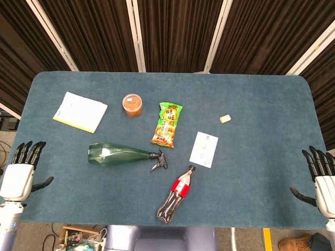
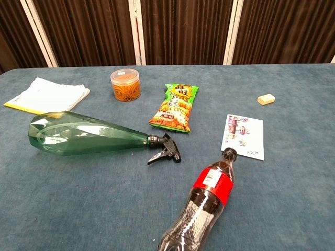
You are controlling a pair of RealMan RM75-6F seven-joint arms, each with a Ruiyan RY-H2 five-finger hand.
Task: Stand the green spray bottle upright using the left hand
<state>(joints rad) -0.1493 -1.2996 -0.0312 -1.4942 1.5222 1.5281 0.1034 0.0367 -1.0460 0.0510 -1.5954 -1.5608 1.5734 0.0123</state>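
on the blue tabletop [image 1: 261, 172] the green spray bottle [image 1: 119, 155] lies on its side, its wide base to the left and its black trigger head [image 1: 158, 161] to the right. just beside the trigger lies a cola bottle [image 1: 177, 195], also on its side, and a snack bag [image 1: 167, 124] is above it. the left hand [image 1: 22, 172] is at the left edge, well apart from the bottle, fingers spread and holding nothing. the right hand [image 1: 320, 178] is at the right edge, also spread and empty.
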